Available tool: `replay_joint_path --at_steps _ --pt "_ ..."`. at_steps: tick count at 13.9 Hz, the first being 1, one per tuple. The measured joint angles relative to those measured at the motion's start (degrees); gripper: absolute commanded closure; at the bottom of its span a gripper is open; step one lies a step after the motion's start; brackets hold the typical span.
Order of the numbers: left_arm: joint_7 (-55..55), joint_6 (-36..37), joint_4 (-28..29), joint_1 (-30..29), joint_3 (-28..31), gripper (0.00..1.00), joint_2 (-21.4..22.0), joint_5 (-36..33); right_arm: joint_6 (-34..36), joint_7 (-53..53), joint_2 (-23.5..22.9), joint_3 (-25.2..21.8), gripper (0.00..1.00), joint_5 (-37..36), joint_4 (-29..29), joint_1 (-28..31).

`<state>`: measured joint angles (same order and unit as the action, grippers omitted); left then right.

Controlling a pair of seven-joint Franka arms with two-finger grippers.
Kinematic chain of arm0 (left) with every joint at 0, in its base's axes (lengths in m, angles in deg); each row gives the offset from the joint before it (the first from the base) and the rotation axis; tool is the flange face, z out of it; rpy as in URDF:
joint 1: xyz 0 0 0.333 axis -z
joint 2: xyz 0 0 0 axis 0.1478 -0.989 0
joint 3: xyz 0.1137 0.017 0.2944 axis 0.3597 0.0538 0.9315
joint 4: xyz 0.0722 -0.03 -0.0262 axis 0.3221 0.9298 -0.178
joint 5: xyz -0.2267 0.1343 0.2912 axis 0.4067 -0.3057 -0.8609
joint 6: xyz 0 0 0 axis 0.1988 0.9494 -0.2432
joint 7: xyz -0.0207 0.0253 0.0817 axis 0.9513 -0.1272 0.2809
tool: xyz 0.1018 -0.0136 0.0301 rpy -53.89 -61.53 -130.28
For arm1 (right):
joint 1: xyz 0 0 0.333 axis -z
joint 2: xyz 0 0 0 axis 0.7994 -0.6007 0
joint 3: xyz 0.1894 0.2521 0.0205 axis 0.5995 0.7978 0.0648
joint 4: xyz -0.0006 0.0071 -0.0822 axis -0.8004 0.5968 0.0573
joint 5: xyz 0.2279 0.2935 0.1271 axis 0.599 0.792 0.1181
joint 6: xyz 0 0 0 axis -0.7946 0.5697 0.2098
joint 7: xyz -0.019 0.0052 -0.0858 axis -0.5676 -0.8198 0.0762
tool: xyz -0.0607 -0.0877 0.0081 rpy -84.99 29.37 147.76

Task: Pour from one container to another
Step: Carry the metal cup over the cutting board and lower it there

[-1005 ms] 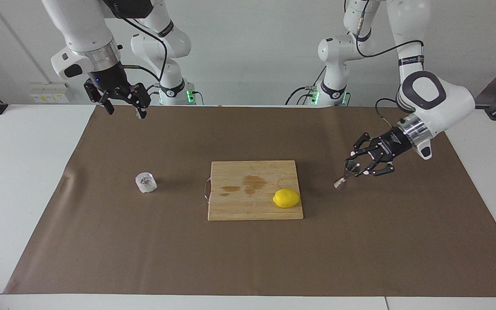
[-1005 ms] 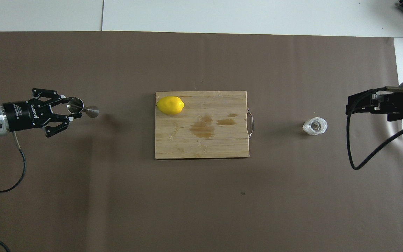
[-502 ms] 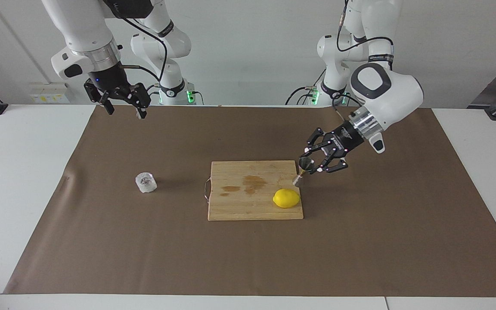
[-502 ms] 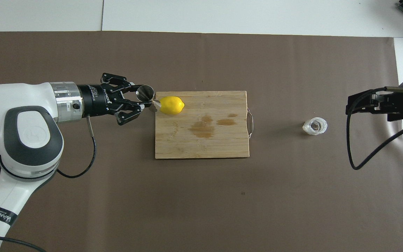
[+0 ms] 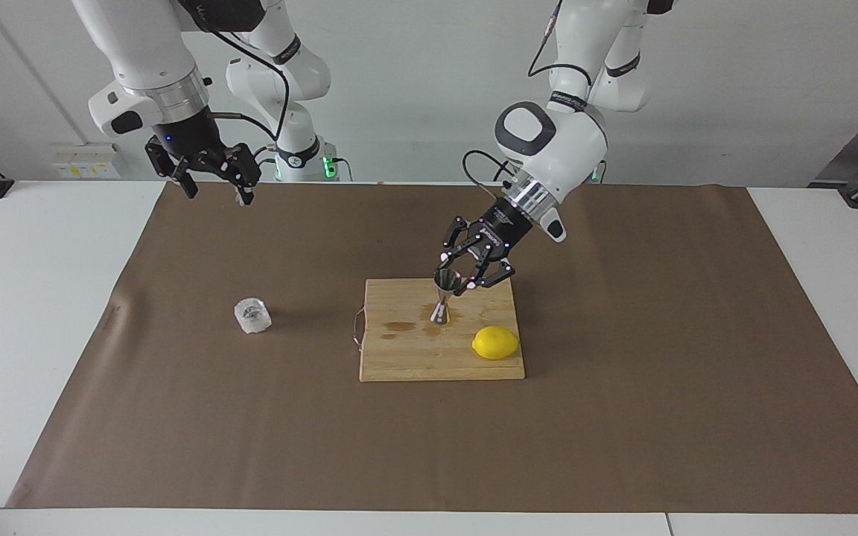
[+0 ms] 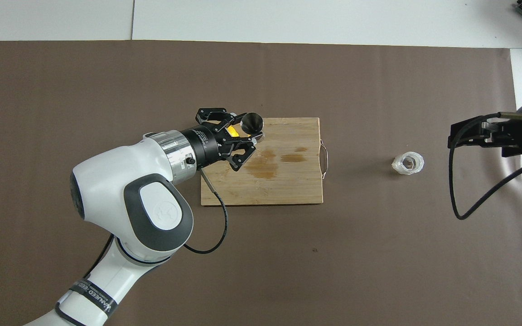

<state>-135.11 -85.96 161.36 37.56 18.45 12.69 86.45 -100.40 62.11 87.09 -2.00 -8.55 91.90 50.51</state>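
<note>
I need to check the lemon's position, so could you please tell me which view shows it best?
The facing view: the lemon lies fully visible on the cutting board. In the overhead view, the left claw covers nearly all of it; only a yellow sliver shows.

The left arm is extended from its base over the bench middle, wrist angled downward, with the left claw [image 5: 456, 284] clamped shut on a held item. The right arm is parked near its base, the right claw [image 5: 214, 187] held open, pointing toward 6 o'clock.
</note>
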Motion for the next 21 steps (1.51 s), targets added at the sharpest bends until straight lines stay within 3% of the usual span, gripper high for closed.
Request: replay_joint_path --at_steps 3,6,14,21 --pt "-0.1 -4.9 -3.6 0.0 -4.4 1.00 -5.0 -0.9 0.0 0.0 0.0 0.0 0.00 0.0 0.0 0.0" --pt "-0.6 -5.9 -6.6 -0.1 -5.2 1.00 -8.9 -3.1 0.0 0.0 0.0 0.0 0.00 0.0 0.0 0.0" --pt "0.5 -6.2 -5.9 1.1 -5.7 1.00 -10.3 -3.7 0.0 0.0 0.0 0.0 0.00 0.0 0.0 0.0" --pt "1.7 -8.0 -4.8 2.3 -5.8 0.79 -11.5 -3.7 0.0 0.0 0.0 0.0 0.00 0.0 0.0 0.0"
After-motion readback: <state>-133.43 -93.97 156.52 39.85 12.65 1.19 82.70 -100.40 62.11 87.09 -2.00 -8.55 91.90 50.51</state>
